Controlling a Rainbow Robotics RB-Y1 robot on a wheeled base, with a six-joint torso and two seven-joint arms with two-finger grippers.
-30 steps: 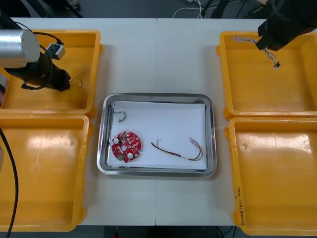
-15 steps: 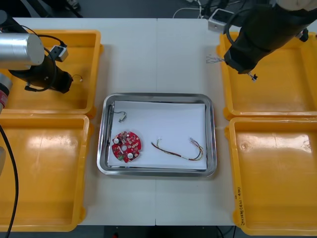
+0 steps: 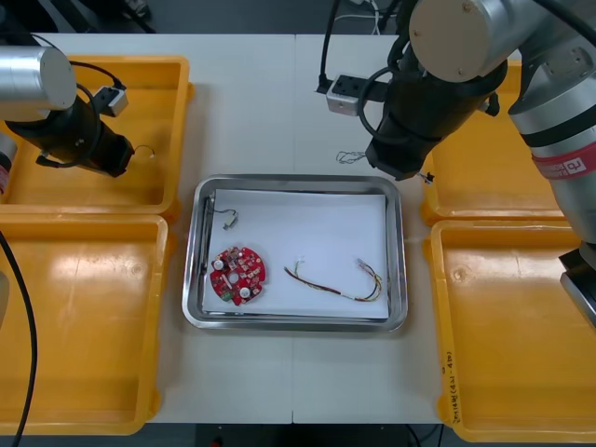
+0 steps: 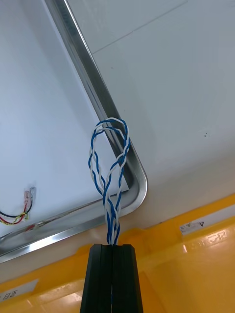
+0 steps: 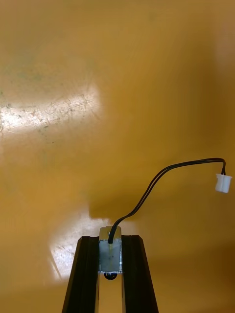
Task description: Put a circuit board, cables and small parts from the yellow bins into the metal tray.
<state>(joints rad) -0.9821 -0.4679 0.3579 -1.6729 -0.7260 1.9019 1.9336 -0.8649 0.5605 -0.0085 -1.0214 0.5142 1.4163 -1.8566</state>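
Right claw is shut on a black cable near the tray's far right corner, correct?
No. The right claw is shut on the twisted blue and white cable, not black, as the right wrist view shows, near the far right corner of the metal tray. The left claw holds a small metal part over a yellow bin.

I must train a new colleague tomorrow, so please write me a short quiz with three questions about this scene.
1. True or false: the right claw is shut on a twisted blue and white cable.
2. Where does the red circuit board lie? A: in the tray. B: in the right claw. C: on the bare table.
3. The left claw, above a yellow bin, holds a small metal part. What colour is the cable attached to that part?

Key: 1 true; 2 A; 3 black.
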